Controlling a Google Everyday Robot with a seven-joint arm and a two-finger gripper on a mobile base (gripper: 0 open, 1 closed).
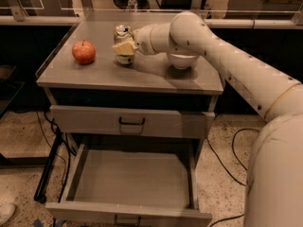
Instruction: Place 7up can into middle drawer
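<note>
The 7up can [122, 33] stands upright on the grey cabinet top [104, 72], left of centre toward the back. My gripper [124, 48] reaches in from the right, and its pale yellow fingers [124, 46] lie across the front of the can's lower body. The middle drawer [135, 178] is pulled open at the bottom of the view; its flat grey floor holds nothing. It lies below and in front of the can.
A red apple [84, 51] sits on the cabinet top left of the can. The round white shape right of the can is part of my arm. The upper drawer front [131, 121] with a black handle is shut. Cables lie on the floor on both sides.
</note>
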